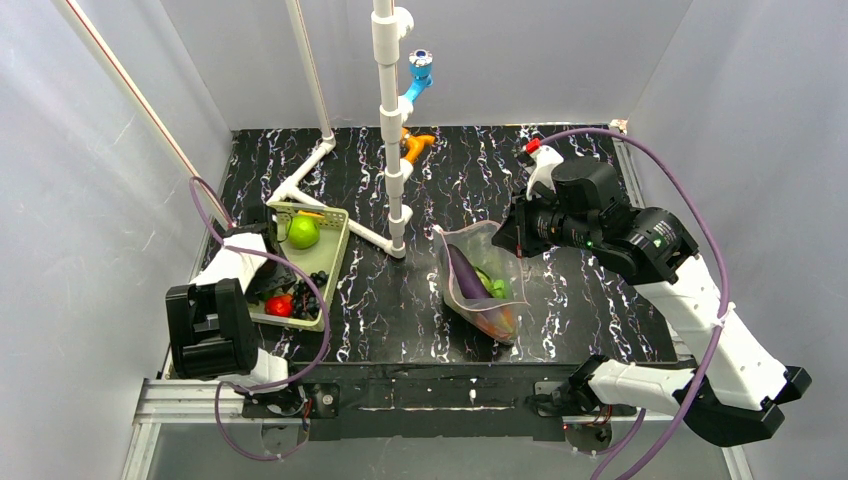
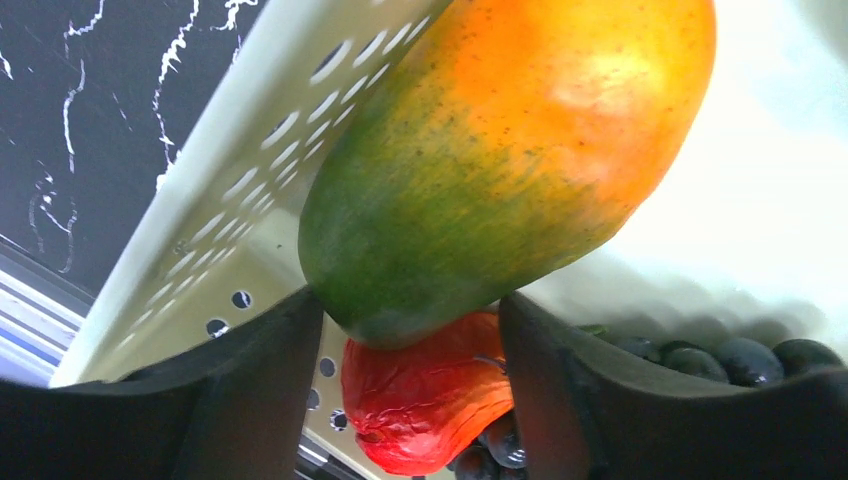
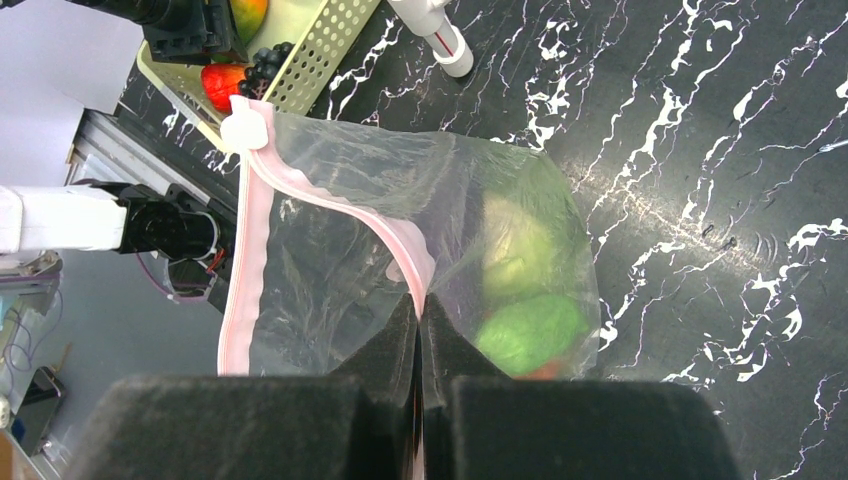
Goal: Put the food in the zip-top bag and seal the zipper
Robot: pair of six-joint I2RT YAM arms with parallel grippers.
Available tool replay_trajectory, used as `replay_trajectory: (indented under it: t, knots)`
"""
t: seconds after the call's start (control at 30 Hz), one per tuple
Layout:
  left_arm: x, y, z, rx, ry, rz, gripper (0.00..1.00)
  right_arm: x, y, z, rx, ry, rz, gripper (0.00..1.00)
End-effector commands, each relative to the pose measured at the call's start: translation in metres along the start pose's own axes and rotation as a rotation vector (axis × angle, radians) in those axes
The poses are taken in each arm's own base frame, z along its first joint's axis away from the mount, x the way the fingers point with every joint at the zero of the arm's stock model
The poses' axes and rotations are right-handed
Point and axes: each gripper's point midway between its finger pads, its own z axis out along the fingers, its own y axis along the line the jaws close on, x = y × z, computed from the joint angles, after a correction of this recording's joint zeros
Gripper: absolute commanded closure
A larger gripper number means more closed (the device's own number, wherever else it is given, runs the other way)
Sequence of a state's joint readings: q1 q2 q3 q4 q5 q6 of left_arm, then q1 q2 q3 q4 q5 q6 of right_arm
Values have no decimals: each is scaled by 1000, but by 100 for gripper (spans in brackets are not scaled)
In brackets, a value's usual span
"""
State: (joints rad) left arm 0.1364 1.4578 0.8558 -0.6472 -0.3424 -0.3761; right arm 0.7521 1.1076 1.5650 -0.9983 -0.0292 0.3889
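Right of the green basket, well apart from it on the black worktop, lies the zip-top bag, and we judge the task roughly midway. Through its clear wall we see a purple piece, green fruit and something orange at the bottom. Our right claw is pinched tight on the bag's rim at the pink zipper and holds the mouth up and open. Inside the basket, our left claw sits narrowed about the green end of the mango, both fingers touching it, while the mango leans on the basket's wall. A green round fruit, a red piece and dark grapes also wait inside the basket. Left to do: carry these over, then run the zipper shut.
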Motion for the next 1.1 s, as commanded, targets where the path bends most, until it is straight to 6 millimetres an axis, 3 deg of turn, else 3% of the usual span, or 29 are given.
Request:
replay_trajectory:
  t: [0.0, 0.27, 0.6, 0.77, 0.93, 1.0, 1.07]
  knots:
    - [-6, 1, -10, 26, -40, -3, 54, -29, 13, -15, -56, -129, 0, 99]
    - [-16, -2, -33, 114, -160, -12, 73, -29, 15, -10, -68, -118, -2, 99]
    - [-30, -6, -85, 242, -406, -56, 88, -22, 13, -5, -64, -98, 2, 99]
    - [-22, -19, -130, 431, -527, -97, 89, -25, 13, -5, -60, -98, -3, 99]
    - [-11, -27, -200, 674, -538, -164, 87, -29, 14, 1, -58, -89, -12, 99]
    - [-13, -19, -211, 658, -556, -160, 81, -29, 15, 1, -60, -89, -14, 99]
    - [-17, -16, -207, 613, -549, -131, 65, -29, 14, 0, -60, -95, -14, 99]
